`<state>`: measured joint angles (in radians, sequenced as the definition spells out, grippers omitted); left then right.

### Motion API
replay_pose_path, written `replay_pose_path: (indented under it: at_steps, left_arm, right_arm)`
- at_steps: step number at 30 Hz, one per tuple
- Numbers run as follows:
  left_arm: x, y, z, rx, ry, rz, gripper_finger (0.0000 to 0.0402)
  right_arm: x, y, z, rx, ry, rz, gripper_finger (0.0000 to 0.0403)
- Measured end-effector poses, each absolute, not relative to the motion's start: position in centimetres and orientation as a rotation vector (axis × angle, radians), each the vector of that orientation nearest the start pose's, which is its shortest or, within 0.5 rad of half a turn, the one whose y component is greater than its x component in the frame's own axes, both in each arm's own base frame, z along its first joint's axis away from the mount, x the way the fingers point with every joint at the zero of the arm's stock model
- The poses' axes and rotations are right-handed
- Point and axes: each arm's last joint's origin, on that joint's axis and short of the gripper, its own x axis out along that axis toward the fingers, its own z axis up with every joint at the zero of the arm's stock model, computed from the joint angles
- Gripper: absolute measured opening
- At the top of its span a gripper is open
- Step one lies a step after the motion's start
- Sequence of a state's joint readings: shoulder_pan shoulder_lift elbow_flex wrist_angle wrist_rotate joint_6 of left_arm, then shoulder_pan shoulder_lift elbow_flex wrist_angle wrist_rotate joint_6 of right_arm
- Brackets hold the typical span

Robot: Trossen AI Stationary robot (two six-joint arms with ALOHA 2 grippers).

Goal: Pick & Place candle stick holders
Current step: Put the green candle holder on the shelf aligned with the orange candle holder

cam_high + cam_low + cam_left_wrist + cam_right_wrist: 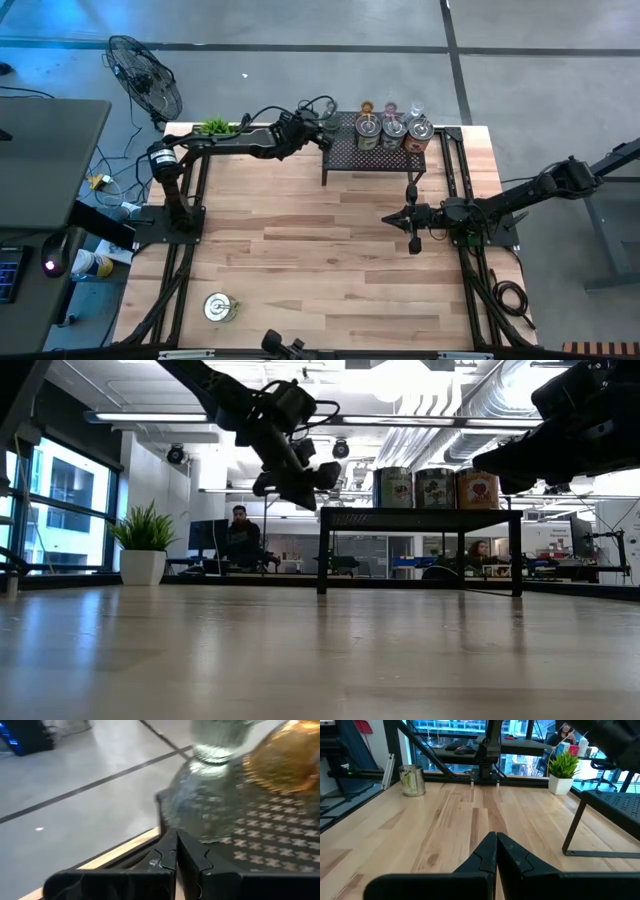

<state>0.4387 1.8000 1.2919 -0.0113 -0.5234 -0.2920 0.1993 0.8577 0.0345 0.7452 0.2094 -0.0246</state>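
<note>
Your wood table [300,260]: black rack [375,150] holds three silver holders [393,128], labels seemingly unreadable. Left gripper [325,128] and right gripper [412,232]: fingers together.

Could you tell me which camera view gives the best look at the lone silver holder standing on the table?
The right wrist view: the lone silver holder stands upright on the table, side on and unobstructed. The high view shows only its round top near the front-left corner. The low and left wrist views do not show it.
</note>
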Motion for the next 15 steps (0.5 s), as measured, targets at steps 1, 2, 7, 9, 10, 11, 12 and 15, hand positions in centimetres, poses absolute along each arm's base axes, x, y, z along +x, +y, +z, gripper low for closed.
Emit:
replay_pose_path:
  at_steps: [1, 2, 7, 9, 10, 11, 12, 15]
  left_arm:
    - [35.8, 18.6, 24.7, -0.232, 0.405, 1.036, 0.0000]
    - [35.6, 18.9, 24.7, -0.227, 0.411, 1.058, 0.0000]
    - [34.4, 21.1, 24.7, -0.261, 0.389, 1.101, 0.0000]
    - [34.0, 22.1, 24.9, -0.297, 0.367, 1.064, 0.0000]
    - [33.9, 22.4, 24.9, -0.312, 0.357, 1.036, 0.0000]
    - [33.8, 22.6, 25.0, -0.322, 0.350, 1.010, 0.0000]
    - [33.8, 22.8, 25.1, -0.326, 0.345, 0.987, 0.0000]
    - [34.4, 22.8, 24.9, -0.321, 0.321, 0.927, 0.0000]
  right_arm:
    - [15.2, 2.5, 15.7, -0.040, 0.077, -0.008, 0.0000]
    - [15.2, 2.5, 15.7, -0.040, 0.077, -0.007, 0.0000]
    - [15.2, 2.5, 15.7, -0.041, 0.077, -0.006, 0.0000]
    - [15.2, 2.5, 15.7, -0.041, 0.077, -0.006, 0.0000]
    - [15.2, 2.5, 15.7, -0.042, 0.077, -0.006, 0.0000]
    - [15.2, 2.5, 15.7, -0.042, 0.077, -0.006, 0.0000]
    - [15.2, 2.5, 15.7, -0.042, 0.077, -0.006, 0.0000]
    - [15.2, 2.5, 15.7, -0.042, 0.077, -0.006, 0.0000]
